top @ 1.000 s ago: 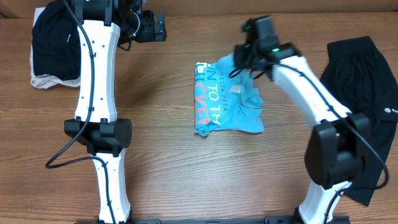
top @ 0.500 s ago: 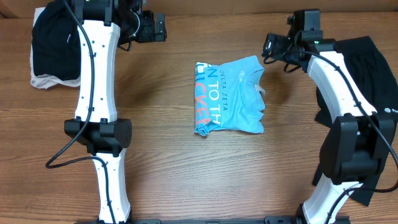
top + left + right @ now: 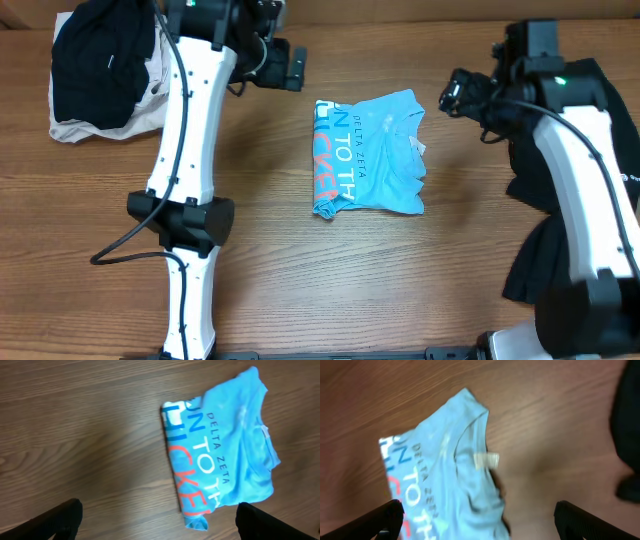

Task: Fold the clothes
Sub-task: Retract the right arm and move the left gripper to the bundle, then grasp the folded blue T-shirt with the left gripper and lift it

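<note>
Evidently the light-blue printed cotton T-shirt (image 3: 370, 155) is lying folded near the middle of the brown wooden table (image 3: 260, 250), so the left pincer (image 3: 291, 70) and right pincer (image 3: 455, 97) are both hovering off either side of it, spread wide and gripping nothing.

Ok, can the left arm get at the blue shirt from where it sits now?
Probably yes. The left pincer hangs open near the shirt's upper left corner, with only bare table between them, and nothing lies on the shirt.

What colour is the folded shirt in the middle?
The shirt is light blue with white and orange lettering; left wrist view.
</note>
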### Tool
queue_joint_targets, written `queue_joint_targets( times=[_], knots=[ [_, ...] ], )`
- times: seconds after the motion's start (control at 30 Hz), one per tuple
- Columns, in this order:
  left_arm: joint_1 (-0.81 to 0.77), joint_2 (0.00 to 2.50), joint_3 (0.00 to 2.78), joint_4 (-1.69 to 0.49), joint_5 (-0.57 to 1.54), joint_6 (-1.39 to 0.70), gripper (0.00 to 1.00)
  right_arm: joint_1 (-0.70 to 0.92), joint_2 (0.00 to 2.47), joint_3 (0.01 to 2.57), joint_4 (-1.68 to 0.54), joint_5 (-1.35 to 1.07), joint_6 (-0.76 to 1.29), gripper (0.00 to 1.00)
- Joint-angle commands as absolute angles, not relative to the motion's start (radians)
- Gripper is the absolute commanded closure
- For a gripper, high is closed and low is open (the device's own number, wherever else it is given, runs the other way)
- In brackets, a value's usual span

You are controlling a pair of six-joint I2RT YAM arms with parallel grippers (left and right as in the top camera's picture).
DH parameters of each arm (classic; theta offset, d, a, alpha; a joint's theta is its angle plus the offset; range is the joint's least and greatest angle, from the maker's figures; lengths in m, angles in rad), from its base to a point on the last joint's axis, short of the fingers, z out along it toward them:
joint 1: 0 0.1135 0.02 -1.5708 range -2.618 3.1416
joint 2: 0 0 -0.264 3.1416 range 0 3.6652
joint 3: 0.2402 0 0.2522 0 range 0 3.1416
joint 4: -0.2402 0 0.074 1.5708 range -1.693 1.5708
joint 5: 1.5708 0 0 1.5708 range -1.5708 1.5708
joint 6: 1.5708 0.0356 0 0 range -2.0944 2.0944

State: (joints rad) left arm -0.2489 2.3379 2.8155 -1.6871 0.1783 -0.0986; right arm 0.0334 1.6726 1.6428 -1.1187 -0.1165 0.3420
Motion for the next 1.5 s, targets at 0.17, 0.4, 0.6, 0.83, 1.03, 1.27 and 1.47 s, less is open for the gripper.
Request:
queue_joint_targets(
  times=[0.17,0.4,0.6,0.83,1.03,1.27,1.47],
  knots=[
    [-0.340,2.154,2.727,-1.690,0.167,-0.120,0.00,0.027,1.582,1.657,-1.171,-0.121,0.364,0.00],
    [-0.479,2.099,2.479,-1.690,0.038,-0.188,0.00,-0.032,1.566,1.657,-1.245,-0.122,0.363,0.00],
    [-0.522,2.100,2.253,-1.577,-0.010,-0.232,0.00,-0.125,1.562,1.657,-1.275,-0.136,0.310,0.00],
    [-0.522,2.100,1.979,-1.274,0.079,-0.205,0.00,-0.196,1.562,1.656,-1.278,-0.133,0.253,0.00],
    [-0.524,2.100,1.791,-1.060,0.079,-0.179,0.00,-0.207,1.562,1.656,-1.277,-0.133,0.231,0.00],
    [-0.531,2.106,1.656,-0.930,0.080,-0.014,0.00,-0.207,1.562,1.656,-1.266,-0.133,0.231,0.00],
    [-0.531,2.106,1.561,-0.851,0.079,0.076,0.00,-0.207,1.562,1.656,-1.249,-0.132,0.227,0.00]
  ],
)
